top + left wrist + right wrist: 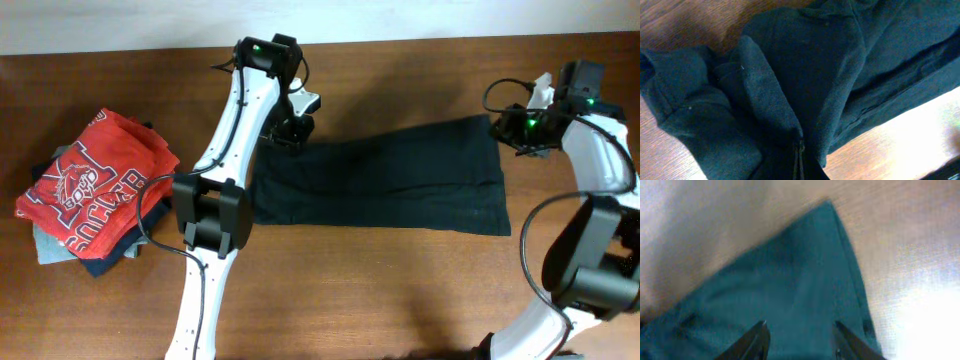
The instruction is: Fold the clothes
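Bunched dark cloth fills the left wrist view; left gripper (800, 156) has its jaws pressed together on a gathered fold of the garment (400, 185), pinching it at the far corner on the left side; soft ridges run toward the pinch, so that corner looks raised a little off the table (400, 300), though how far cannot be told. Right gripper (802, 342) hangs over the opposite far corner, jaws spread, cloth showing in the gap between them, no grip evident; that view is blurred. Garment lies as a long dark band across the middle of the table between the two arms, mostly flat, lightly creased along its length; red shirt (95, 180) tops a pile at the table's left end, well apart. Handling, as judged: light and limp, no stiffness of its own; it will sag and drag from any single hold and crumple if pushed; not fragile; matte knit, unlikely to slip from a firm pinch, but a thin single layer could pull out. Best hold: both far corners at once, pinched through hem or seam where cloth is thickest, keeping the edge between them taut.
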`<state>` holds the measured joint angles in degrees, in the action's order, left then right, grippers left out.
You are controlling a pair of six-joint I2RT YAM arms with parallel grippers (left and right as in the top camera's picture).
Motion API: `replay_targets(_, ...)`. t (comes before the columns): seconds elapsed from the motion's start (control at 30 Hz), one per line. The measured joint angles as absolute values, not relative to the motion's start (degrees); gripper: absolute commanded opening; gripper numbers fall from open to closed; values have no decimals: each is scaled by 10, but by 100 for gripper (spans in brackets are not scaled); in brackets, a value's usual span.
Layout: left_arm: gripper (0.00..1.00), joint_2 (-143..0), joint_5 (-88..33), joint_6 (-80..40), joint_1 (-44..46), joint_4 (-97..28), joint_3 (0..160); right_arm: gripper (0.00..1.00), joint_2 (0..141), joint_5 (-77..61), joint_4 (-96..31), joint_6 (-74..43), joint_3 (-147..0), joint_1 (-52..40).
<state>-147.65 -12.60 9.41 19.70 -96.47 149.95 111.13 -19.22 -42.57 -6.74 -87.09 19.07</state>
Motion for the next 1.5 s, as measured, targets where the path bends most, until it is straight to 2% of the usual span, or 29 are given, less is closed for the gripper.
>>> replay_targets(0.2,0,-1477,-108,94,204,-958,1499,50,1159,-196,-290,-55,-871,191)
replay_targets(0.57,0,-1477,-94,94,205,-950,1499,51,1248,-196,-183,-54,-871,191)
replay_targets(1.07,0,-1479,-64,91,206,-964,1499,51,1264,-196,-186,-54,-871,191)
replay_targets(1.5,0,-1329,-5,48,234,-948,1378,51,1264,-196,-210,-54,-871,193)
